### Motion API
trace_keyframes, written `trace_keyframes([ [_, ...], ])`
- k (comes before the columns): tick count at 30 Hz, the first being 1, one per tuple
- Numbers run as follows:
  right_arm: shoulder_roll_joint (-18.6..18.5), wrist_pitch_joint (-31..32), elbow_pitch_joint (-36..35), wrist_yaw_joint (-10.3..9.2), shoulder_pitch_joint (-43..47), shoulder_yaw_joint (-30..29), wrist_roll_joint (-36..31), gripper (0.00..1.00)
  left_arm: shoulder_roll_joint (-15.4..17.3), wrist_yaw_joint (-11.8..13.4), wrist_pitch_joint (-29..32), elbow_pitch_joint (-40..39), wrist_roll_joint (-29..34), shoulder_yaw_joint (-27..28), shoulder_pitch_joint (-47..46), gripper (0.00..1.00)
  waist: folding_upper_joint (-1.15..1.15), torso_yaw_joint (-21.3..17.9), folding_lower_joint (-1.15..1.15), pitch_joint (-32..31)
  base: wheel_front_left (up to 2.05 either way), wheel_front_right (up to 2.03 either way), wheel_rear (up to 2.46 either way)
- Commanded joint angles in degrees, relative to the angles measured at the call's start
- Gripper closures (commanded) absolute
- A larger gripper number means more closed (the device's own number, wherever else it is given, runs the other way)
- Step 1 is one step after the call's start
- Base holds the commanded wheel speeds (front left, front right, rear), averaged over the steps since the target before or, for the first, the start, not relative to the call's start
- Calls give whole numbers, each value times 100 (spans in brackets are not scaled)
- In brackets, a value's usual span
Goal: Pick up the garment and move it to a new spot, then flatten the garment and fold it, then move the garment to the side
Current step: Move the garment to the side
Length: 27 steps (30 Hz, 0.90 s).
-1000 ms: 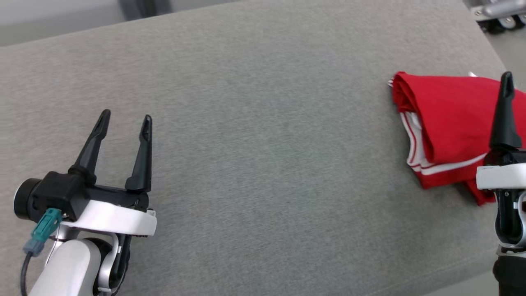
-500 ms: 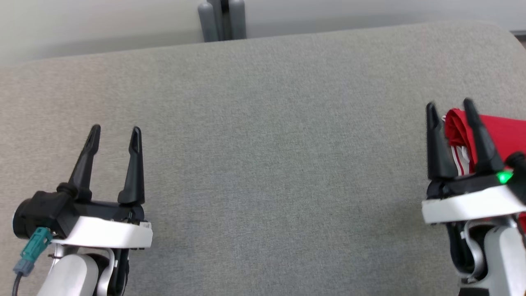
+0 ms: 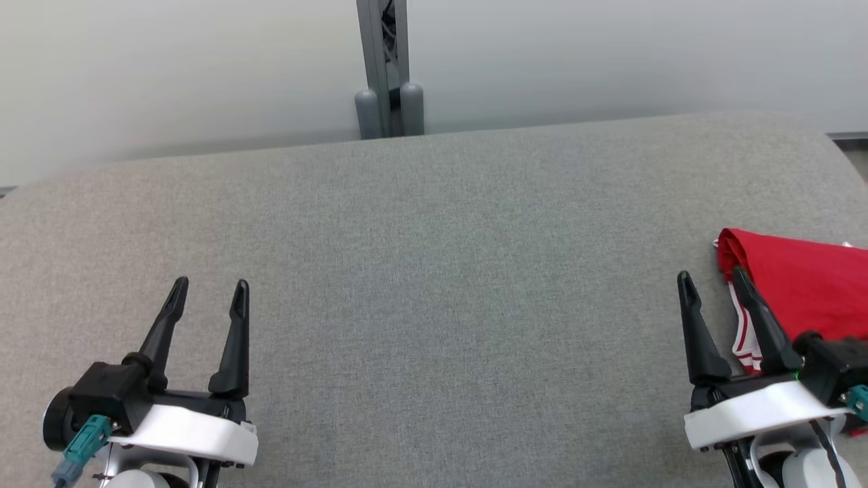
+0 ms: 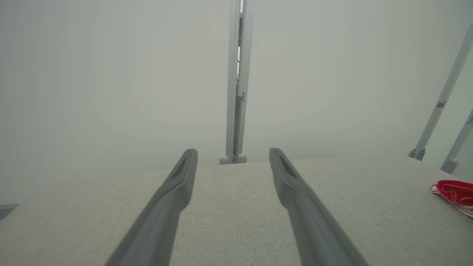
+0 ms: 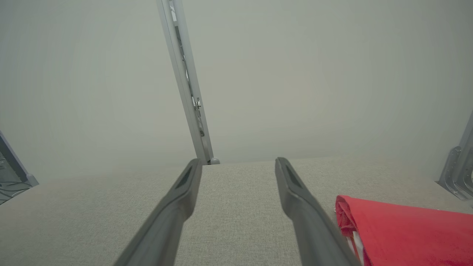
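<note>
garment [image 3: 807,298], red cloth with white stripes, lies folded at the right edge of the grey fabric-covered table [image 3: 434,257].
left gripper [image 3: 210,283] hovers over the table's near left part, its two dark fingers spread wide and empty. right gripper [image 3: 711,276] hovers over the table's near right part, fingers spread wide, holding nothing, its outer finger partly hiding the garment's folded edge.

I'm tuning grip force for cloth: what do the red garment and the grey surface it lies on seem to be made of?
Garment: soft knit cloth, probably jersey, matte red with white stripe trim; its folded layers curve round and limp at the edge. Surface: grey woven fabric cover, matte and flecked, with a fine weave showing; the rounded far edge suggests padding beneath, though that cannot be seen.
</note>
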Motion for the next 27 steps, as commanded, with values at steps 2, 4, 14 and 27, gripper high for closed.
trace_keyframes([
  [2, -23, 19, 19, -3, 140, -46, -10, 0, 50, 25, 23, 39, 20, -21, 96, 0, 0, -27, 0, -181, 0, 0, 0],
  [4, -23, 41, 13, -3, 251, -84, -6, 0, 52, 32, 42, 67, 10, -45, 147, 0, 0, -15, 0, -286, 0, 0, 0],
  [14, -23, 186, -140, -3, 602, -251, -46, 0, 88, 112, 97, 147, -36, -71, 345, 0, 0, 18, 0, -514, 0, 0, 0],
  [27, -22, 262, -189, -3, 625, -245, -73, 0, 47, 259, 104, 193, -78, -53, 369, 0, 0, 53, 0, -538, 0, 0, 0],
])
